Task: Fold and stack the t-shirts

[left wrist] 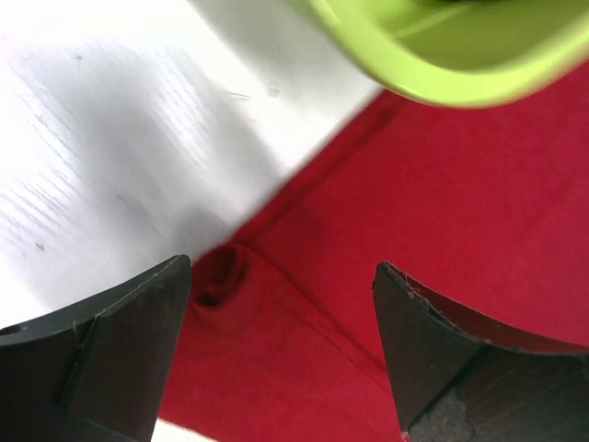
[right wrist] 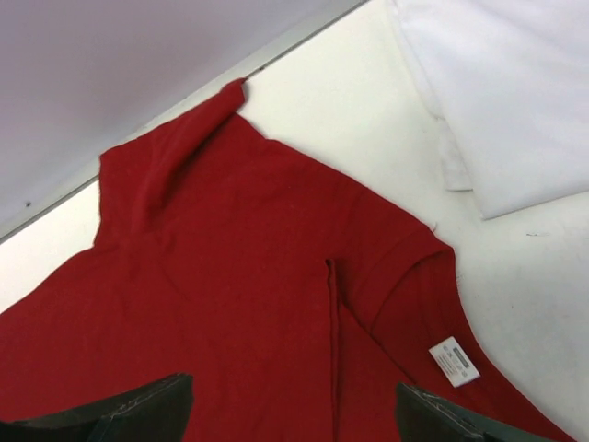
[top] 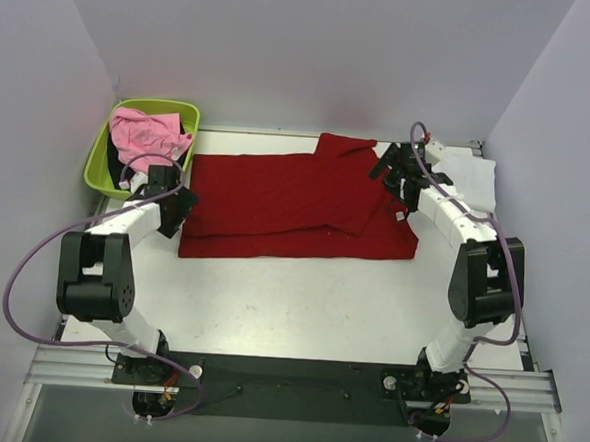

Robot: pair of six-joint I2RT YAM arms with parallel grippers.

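Note:
The deep red t-shirt [top: 296, 206] lies spread across the middle of the table, folded lengthwise, with one sleeve turned up at the back. My left gripper [top: 180, 212] hovers over its left edge. Its jaws are open and empty above the red cloth [left wrist: 442, 203] in the left wrist view, where the left gripper [left wrist: 282, 267] shows only shirt between its fingers. My right gripper [top: 390, 174] is over the shirt's right end. It also stands open, the right gripper [right wrist: 293, 387] above red cloth [right wrist: 230, 276] near a white label [right wrist: 454, 360]. A folded white t-shirt [top: 473, 177] lies at the back right. A pink t-shirt [top: 145, 132] is bundled in the tub.
The lime-green tub [top: 98, 169] stands at the back left, its rim [left wrist: 442, 74] close above my left gripper. The white t-shirt [right wrist: 497, 92] lies just right of the red one. Grey walls close in the back and both sides. Bare white table [top: 300, 301] lies in front.

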